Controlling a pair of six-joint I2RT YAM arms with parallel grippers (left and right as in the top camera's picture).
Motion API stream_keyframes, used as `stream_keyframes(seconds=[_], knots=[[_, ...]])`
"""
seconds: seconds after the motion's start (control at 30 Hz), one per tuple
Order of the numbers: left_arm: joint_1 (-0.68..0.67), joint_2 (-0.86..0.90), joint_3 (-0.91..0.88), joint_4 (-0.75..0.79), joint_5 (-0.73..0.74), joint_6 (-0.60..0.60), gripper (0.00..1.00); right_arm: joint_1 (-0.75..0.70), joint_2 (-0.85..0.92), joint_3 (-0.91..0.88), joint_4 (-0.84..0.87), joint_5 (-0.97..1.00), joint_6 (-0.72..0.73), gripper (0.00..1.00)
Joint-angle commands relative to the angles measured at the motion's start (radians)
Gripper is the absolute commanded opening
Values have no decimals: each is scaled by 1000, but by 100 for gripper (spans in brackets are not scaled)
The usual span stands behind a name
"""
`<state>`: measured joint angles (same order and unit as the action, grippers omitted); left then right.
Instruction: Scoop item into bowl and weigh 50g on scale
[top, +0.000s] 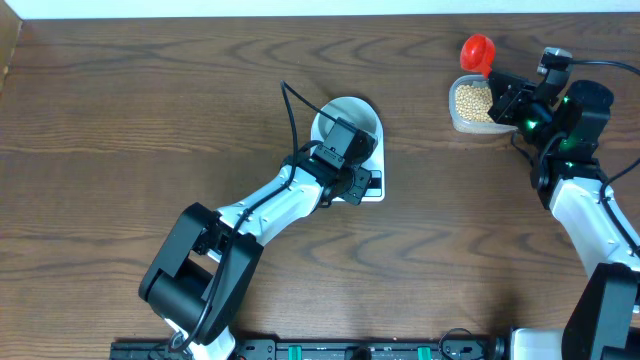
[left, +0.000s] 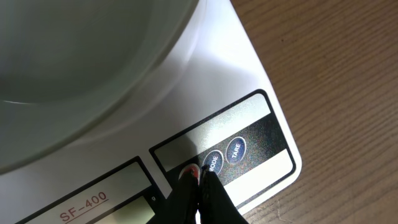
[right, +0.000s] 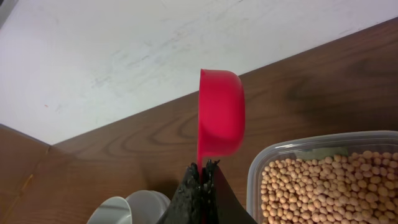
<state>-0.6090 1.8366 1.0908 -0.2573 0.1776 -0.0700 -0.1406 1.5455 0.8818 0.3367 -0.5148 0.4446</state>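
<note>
The bowl (top: 350, 118) sits on the white scale (top: 378, 192); in the left wrist view its curved wall (left: 74, 68) fills the upper left above the scale's panel (left: 249, 81). My left gripper (top: 362, 180) is shut and holds nothing; its tips (left: 199, 175) rest on the panel beside the MODE button (left: 212, 162). My right gripper (top: 493, 73) is shut on the handle of a red scoop (top: 478, 50), held on edge above the table (right: 221, 112). The tan beans (right: 323, 186) lie in a clear tub (top: 472, 103) just left of my right gripper (right: 203, 169).
A TARE button (left: 236, 149) sits right of MODE. The scale's corner (left: 292, 168) lies near bare wood. A pale wall (right: 112, 56) rises behind the table's far edge, close behind the scoop.
</note>
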Motion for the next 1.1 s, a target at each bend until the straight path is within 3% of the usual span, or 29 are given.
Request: stream_keyframes(seconds=[0.0,1.07], knots=[[3,9,7,2,-5,13,7,5,-2,18,2,8,11,1],[4,55,10,12,-2,27,7,5,-2,18,-5,8,11,1]])
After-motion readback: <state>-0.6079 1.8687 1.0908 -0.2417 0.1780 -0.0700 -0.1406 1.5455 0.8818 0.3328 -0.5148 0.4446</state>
